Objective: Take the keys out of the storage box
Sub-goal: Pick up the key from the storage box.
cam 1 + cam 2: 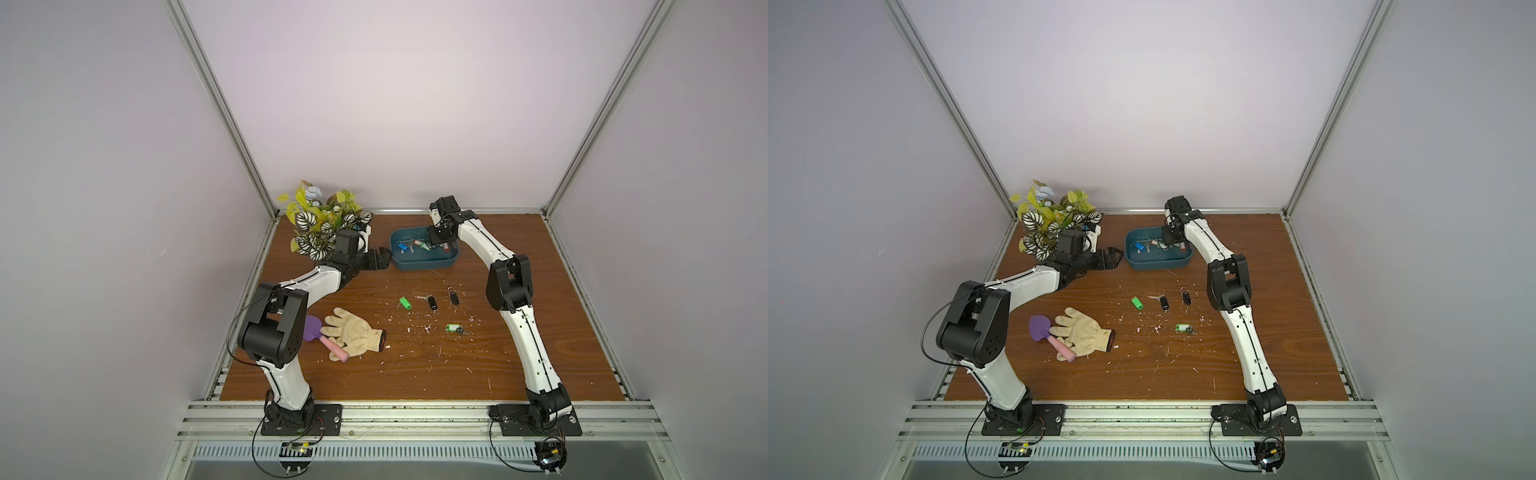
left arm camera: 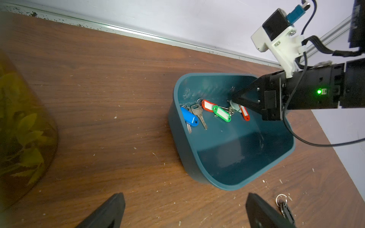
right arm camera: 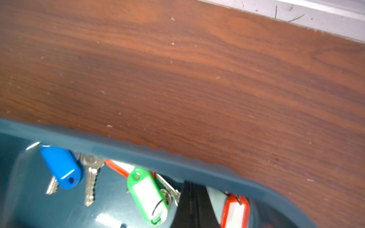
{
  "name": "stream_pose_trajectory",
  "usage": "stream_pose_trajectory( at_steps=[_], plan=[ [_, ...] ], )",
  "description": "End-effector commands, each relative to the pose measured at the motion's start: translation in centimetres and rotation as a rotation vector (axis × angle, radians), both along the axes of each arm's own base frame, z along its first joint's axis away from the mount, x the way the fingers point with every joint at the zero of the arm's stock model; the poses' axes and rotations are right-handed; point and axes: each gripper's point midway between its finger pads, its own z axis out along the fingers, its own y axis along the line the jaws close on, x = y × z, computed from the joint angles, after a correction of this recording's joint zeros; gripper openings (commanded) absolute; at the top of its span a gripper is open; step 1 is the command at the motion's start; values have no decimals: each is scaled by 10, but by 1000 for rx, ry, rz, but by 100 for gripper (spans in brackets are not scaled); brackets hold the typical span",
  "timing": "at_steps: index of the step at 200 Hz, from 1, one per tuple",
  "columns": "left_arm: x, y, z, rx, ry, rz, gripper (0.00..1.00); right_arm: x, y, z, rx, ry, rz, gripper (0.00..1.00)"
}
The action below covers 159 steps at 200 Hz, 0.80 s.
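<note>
We note right arm (image 1: 482, 243) bent over storage box (image 1: 424, 264), wrist pitched down into its far side, jaws pressed shut by pale teal tag (image 2: 233, 104), hold unclear. Left arm (image 1: 316, 278) low, outstretched, jaws wide, empty, just beside box. Keys (image 2: 221, 113): five in box, four on counter (image 1: 415, 374)

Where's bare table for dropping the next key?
Widest bare patch: the near strip of the table, bordered by the glove, the nearest green-tagged key and the right arm. Crowded: between storage box and that key, where three more keys lie.
</note>
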Motion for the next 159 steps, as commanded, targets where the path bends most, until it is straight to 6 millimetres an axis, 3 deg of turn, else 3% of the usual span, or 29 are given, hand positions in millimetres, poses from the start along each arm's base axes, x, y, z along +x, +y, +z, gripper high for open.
stream_pose_trajectory(
  at_steps=[1, 53, 112, 138, 159],
  plan=[
    [7, 4, 4, 4, -11, -1, 99, 1, 7, 38, 20, -57, 9, 0],
    [8, 6, 3, 2, -8, 1, 99, -5, 16, 73, 41, -107, 32, 0],
    [6, 3, 7, -16, -19, -10, 99, -17, 23, 146, 89, -211, 69, 0],
    [5, 3, 10, -22, -25, -10, 100, -32, 24, 175, 93, -248, 91, 0],
    [4, 3, 13, -28, -33, -10, 99, -58, 21, 195, 91, -259, 118, 0]
  ],
)
